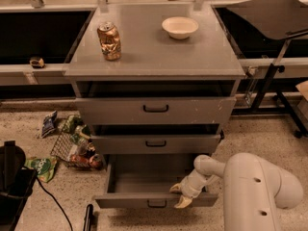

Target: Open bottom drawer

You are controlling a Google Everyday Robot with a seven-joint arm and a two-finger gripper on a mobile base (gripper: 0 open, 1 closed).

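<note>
We see the bottom drawer [139, 183] at the cabinet's 6 o'clock, pulled well out over the speckled floor [260, 138]. It is grey metal with a plain grey inside, and its low front carries a small black loop handle [157, 203]. The gripper [179, 196] sits at about 2 o'clock from that handle. Its yellowish fingertips [175, 188] are spread apart, one inside the drawer and one over the front, with nothing clearly clamped. The white arm [250, 186] fills the 4 o'clock corner. At the drawer's 12 o'clock the middle drawer [120, 143] and top drawer [106, 110] jut out slightly. A wire basket [65, 148] of litter lies near its 10 o'clock corner, and bare floor lies at 6 o'clock
</note>
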